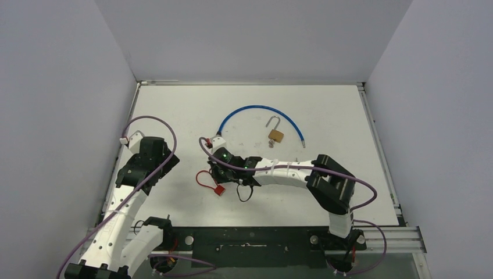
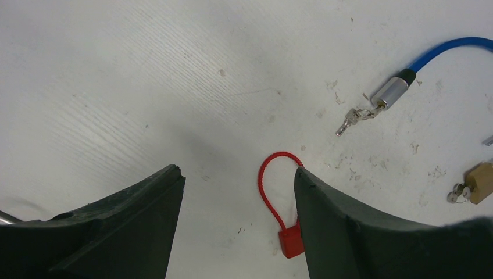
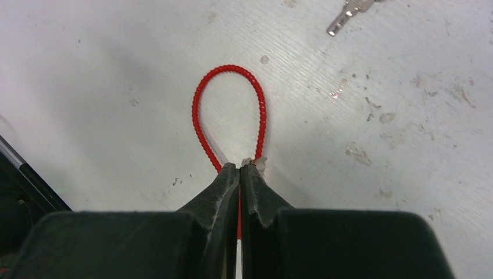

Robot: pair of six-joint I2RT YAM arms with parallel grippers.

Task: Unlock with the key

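**A:** Which lock is it working on?

**B:** The red lock [image 2: 290, 241]. The right jaws are squeezed nearly together directly over its body. Its red loop [image 3: 229, 66] lies flat on the desk [image 1: 331, 110], straight ahead of their tips.

**A:** Have they got the key?

**B:** There's a silver speck [image 3: 247, 161] right at the tips, and I take that for the key's head. I can't tell whether it's pinched or only touched.

**A:** And the other arm?

**B:** The left jaws hang wide open with nothing in them. The red lock sits low beside one of their fingers, partly hidden by it, but they aren't touching it.

**A:** So what could go wrong?

**B:** Nothing is pinning that lock down. My guess is that if the right jaws twist, the whole lock spins on the desk with the key, and the key never turns inside it. It's also a thin thing to hold, so the tips could slip off the head, or lever the key out sideways.

**A:** Could it snag on anything?

**B:** I doubt it. The spare keys [image 2: 352, 119] on the blue cable [image 2: 447, 48] lie well ahead of the right jaws and off to one side. The brass padlock [image 2: 480, 181] is farther out again. The loose lock is the real worry.
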